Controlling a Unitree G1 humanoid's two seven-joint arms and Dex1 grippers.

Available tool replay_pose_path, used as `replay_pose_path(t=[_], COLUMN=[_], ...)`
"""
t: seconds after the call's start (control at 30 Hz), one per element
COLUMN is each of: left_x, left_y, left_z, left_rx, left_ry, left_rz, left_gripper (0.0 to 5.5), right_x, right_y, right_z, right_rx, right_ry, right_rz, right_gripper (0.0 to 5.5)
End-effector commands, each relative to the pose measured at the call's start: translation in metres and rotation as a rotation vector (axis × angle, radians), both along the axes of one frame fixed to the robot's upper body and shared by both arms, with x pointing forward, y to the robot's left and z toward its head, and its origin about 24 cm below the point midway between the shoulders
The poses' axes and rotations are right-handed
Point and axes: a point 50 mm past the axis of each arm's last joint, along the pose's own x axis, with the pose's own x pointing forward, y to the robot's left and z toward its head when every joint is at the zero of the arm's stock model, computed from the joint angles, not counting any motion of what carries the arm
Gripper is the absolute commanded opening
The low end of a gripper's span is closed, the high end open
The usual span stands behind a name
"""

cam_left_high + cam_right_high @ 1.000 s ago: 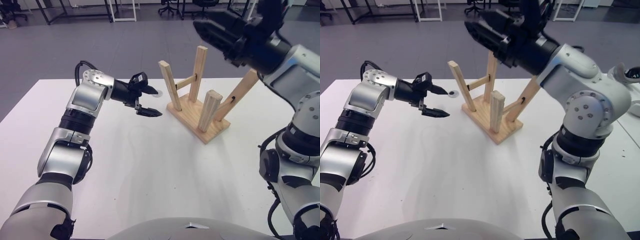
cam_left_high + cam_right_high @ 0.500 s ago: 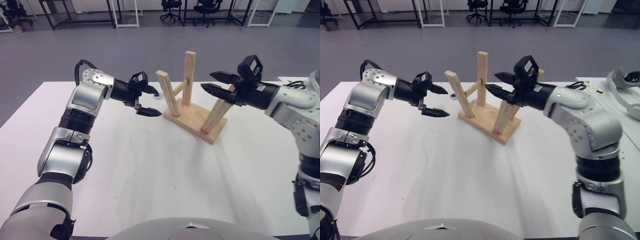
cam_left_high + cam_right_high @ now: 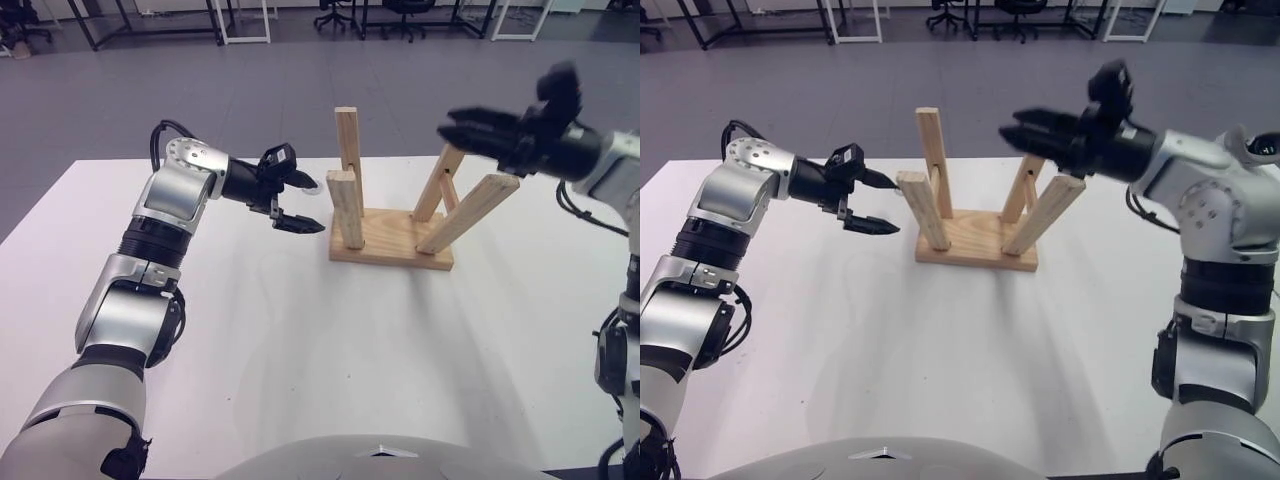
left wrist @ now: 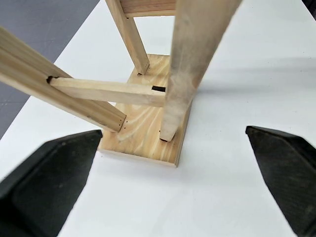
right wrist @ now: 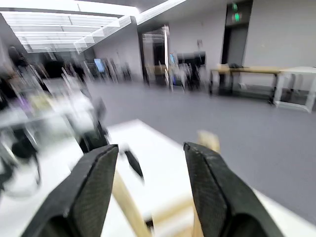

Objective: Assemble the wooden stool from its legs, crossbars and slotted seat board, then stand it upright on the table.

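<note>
while the seat board [image 3: 390, 252] lies flat, its legs [image 3: 346, 205] point upward

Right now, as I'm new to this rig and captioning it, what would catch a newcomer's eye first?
The wooden stool stands upside down mid-table, its seat board flat on the white table and four legs pointing up. The left gripper hovers open just left of it; the right gripper hangs open above its right-hand legs.
</note>
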Motion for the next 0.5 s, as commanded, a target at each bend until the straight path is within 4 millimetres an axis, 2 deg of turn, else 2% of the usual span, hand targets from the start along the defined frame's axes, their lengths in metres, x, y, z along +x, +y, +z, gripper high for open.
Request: replay_pose_path(t=[0.03, 0.13, 0.23, 0.3, 0.33, 0.4, 0.5], left_x=[-0.002, -0.003, -0.006, -0.009, -0.010, -0.011, -0.005], left_y=[0.019, 0.031, 0.042, 0.046, 0.045, 0.040, 0.020], left_z=[-0.019, -0.037, -0.062, -0.071, -0.072, -0.074, -0.079], left_rx=[-0.034, -0.072, 0.001, -0.027, -0.059, -0.105, -0.120], left_ry=[-0.038, -0.090, -0.131, -0.107, -0.106, -0.104, -0.120], left_rz=[0.052, 0.132, 0.153, 0.138, 0.126, 0.084, 0.037], left_gripper=[5.36, 5.36, 5.36, 5.36, 5.36, 5.36, 5.36], right_x=[-0.006, -0.008, -0.034, -0.051, -0.056, -0.060, -0.049], right_y=[-0.018, -0.055, -0.101, -0.121, -0.125, -0.125, -0.102], right_z=[0.011, -0.023, -0.049, -0.067, -0.077, -0.109, -0.143], right_rx=[0.080, -0.065, -0.087, -0.138, -0.183, -0.388, -0.545], right_ry=[-0.004, 0.089, 0.131, 0.199, 0.239, 0.353, 0.369], right_rz=[-0.043, -0.211, -0.238, -0.248, -0.252, -0.261, -0.210], right_gripper=[2.47, 2.47, 2.47, 2.47, 2.47, 2.47, 2.47])
